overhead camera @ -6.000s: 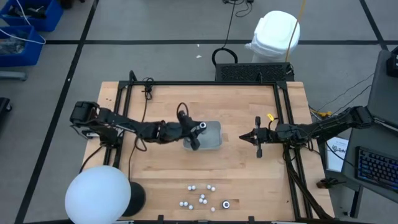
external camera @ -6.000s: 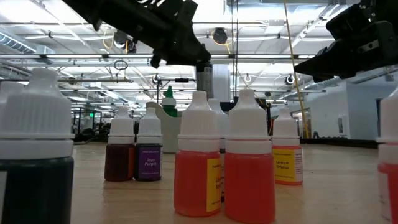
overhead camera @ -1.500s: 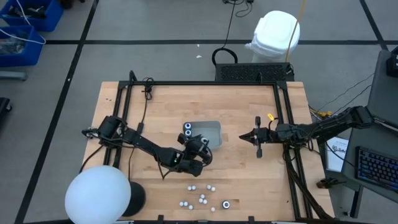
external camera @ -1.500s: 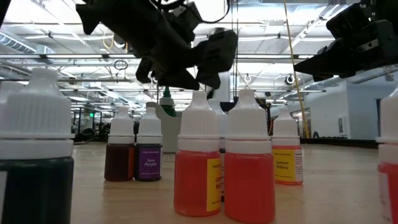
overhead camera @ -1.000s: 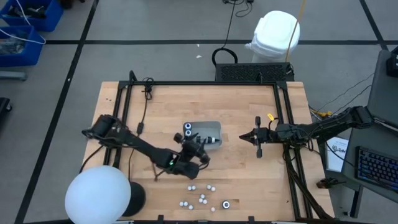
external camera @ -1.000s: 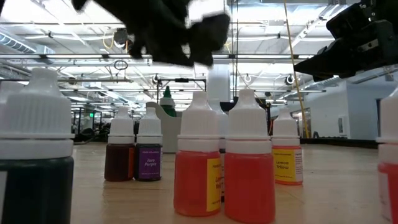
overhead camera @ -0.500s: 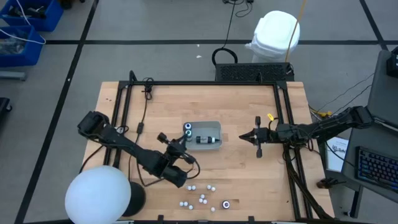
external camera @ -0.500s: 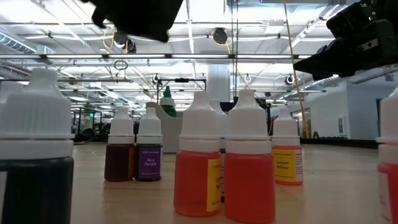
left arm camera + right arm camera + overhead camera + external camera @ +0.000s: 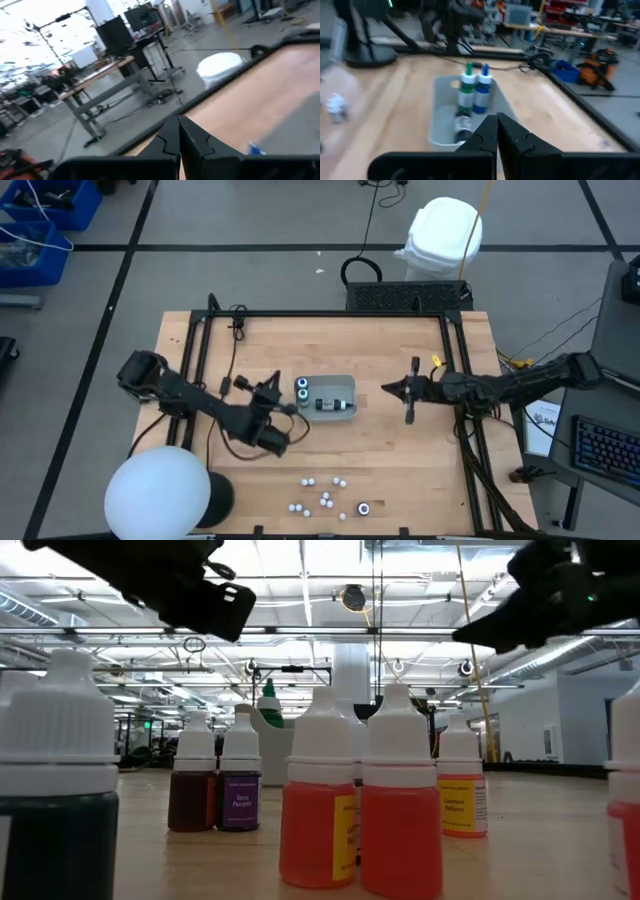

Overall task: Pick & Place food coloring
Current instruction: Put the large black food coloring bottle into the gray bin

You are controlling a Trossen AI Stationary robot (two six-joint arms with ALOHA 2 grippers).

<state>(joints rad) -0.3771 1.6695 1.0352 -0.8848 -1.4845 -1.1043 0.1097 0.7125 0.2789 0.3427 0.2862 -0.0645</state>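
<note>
Left gripper [image 9: 272, 386], fingers pressed together and empty beside the tray [image 9: 345, 415], could topple the crowded bottles [image 9: 322, 498] when reaching; right gripper [image 9: 408, 393] likewise closed.

Even overhead light falls on the table [image 9: 400, 470], with soft, short shadows. Low view: ceiling strip lights glare behind 2 arm silhouettes; the nearest food coloring bottle [image 9: 58, 790] is out of focus. Both wrist views show motion blur; the tray [image 9: 442, 125] appears soft.
</note>
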